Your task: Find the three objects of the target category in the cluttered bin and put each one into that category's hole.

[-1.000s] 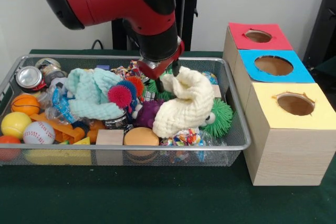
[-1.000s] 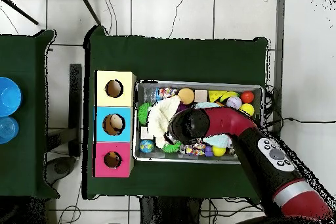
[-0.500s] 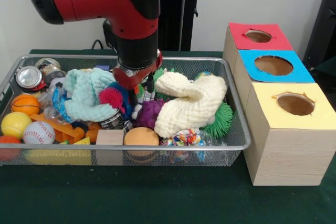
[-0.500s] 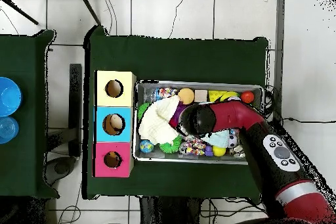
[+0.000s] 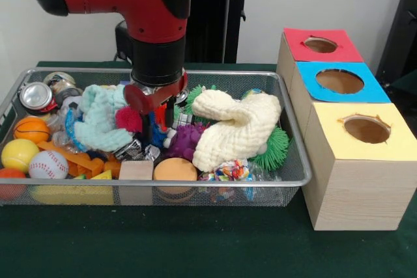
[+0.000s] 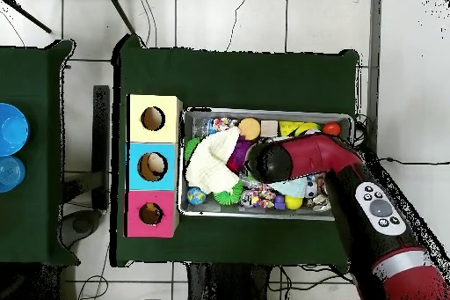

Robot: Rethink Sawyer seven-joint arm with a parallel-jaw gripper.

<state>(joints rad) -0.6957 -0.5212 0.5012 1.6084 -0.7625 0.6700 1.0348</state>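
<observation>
The target category isn't obvious to me, so everything's in the wire bin (image 5: pixel 296 172): cream knit cloth (image 5: pixel 238 128) right of middle, mint cloth (image 5: pixel 101 118) left of it, balls at the far left. My claw (image 5: pixel 155 136) is down in the clutter between the cloths; it is wide open. The three-hole box (image 5: pixel 345 128) sits right.
</observation>
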